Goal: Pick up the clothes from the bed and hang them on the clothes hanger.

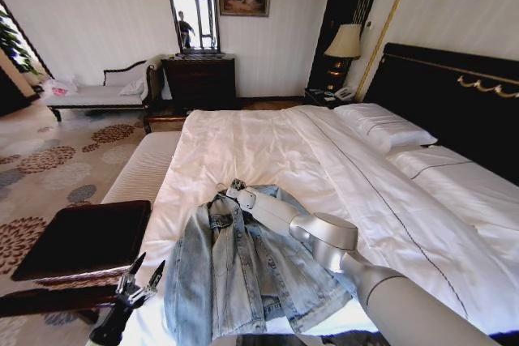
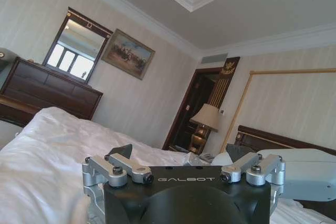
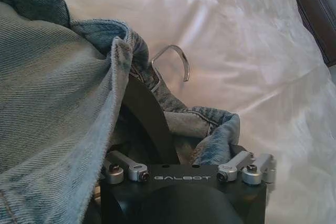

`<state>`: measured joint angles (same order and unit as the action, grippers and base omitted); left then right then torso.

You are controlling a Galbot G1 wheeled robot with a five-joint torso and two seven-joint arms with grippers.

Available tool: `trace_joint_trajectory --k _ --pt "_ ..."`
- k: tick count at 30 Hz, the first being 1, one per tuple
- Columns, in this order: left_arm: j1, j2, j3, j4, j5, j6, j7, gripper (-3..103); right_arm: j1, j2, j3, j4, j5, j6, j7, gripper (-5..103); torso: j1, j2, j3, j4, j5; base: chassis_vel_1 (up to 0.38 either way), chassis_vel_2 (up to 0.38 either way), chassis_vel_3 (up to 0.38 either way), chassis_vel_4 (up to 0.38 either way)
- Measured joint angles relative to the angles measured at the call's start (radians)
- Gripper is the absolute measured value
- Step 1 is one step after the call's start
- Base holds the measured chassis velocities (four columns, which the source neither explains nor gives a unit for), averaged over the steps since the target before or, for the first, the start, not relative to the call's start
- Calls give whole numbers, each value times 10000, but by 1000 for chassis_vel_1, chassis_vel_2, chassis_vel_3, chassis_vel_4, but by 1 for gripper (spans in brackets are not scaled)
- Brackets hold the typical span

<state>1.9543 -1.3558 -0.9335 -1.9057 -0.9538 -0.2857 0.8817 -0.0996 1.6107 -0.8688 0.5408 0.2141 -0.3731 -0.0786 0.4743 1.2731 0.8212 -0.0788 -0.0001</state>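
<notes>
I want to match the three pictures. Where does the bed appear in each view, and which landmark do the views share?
Head view: the bed fills the middle and right, with the jacket on its near end.
Left wrist view: the bed stretches away behind the left end effector.
Right wrist view: the bed lies beyond the jacket.
Landmark: the bedside lamp links head and left wrist views; the jacket links head and right wrist views.

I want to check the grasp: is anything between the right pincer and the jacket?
Yes, the black hanger: the right pincer is already at the jacket collar on the bed, denim folding over its fingers.
</notes>
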Motion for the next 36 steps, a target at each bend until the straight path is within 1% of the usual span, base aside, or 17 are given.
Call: trace_joint_trajectory --k 1,3,6,7,9,10,11,12,16,19,21,27,31,32,35,36 --pt "0 0 -1 31 -2 -8 6 100 0 -4 -10 43 3 1 -2 87 0 -1 1 2 0 0 0 0 0" --pt "-4 4 -1 49 -5 -14 9 100 -1 -27 -15 93 13 0 -2 87 0 -1 0 2 1 0 0 0 0" --pt "-31 13 30 46 -10 -16 8 100 -89 -154 -1 292 83 -2 50 71 -1 0 0 0 -1 0 0 0 0" --pt "-31 13 30 46 -10 -16 8 100 -89 -154 -1 292 83 -2 50 71 -1 0 0 0 -1 0 0 0 0" --pt "-33 1 35 14 -9 -12 6 100 -162 -173 76 373 82 -4 133 60 0 0 0 1 0 0 0 0 0" --pt "-31 -3 34 8 -7 -12 4 100 -187 -184 106 408 78 -8 157 60 0 0 0 1 0 0 0 0 0" --pt "-25 -10 26 3 -2 -10 4 100 -219 -217 142 487 76 -17 193 54 0 0 1 1 1 0 0 0 0" --pt "-25 -10 26 3 -2 -10 4 100 -219 -217 142 487 76 -17 193 54 0 0 1 1 1 0 0 0 0" --pt "-11 -12 -20 3 -18 -9 5 100 -250 -277 171 613 59 -32 258 35 0 0 0 1 0 0 0 0 0" --pt "-9 -23 -21 -9 -19 -6 4 100 -257 -283 178 624 48 -34 274 32 0 0 0 1 0 0 0 0 0" --pt "0 -48 -20 -18 -8 -5 3 100 -280 -318 221 689 26 -48 336 25 0 0 0 1 0 0 0 0 0" --pt "15 -55 -21 -49 21 -4 2 100 -322 -553 454 1138 100 -138 544 25 0 0 1 3 0 0 0 0 0" --pt "0 -85 14 -151 107 31 -17 100 -345 -885 731 1774 29 -125 1023 24 0 0 1 2 2 0 0 0 0" --pt "0 -85 14 -151 107 31 -17 100 -345 -885 731 1774 29 -125 1023 24 0 0 1 2 2 0 0 0 0" --pt "-1 -151 37 -217 184 41 -21 100 -409 -1274 995 2573 -622 110 1672 24 0 0 1 1 2 0 0 0 0" --pt "-1 -151 37 -217 184 41 -21 100 -409 -1274 995 2573 -622 110 1672 24 0 0 1 1 2 0 0 0 0"
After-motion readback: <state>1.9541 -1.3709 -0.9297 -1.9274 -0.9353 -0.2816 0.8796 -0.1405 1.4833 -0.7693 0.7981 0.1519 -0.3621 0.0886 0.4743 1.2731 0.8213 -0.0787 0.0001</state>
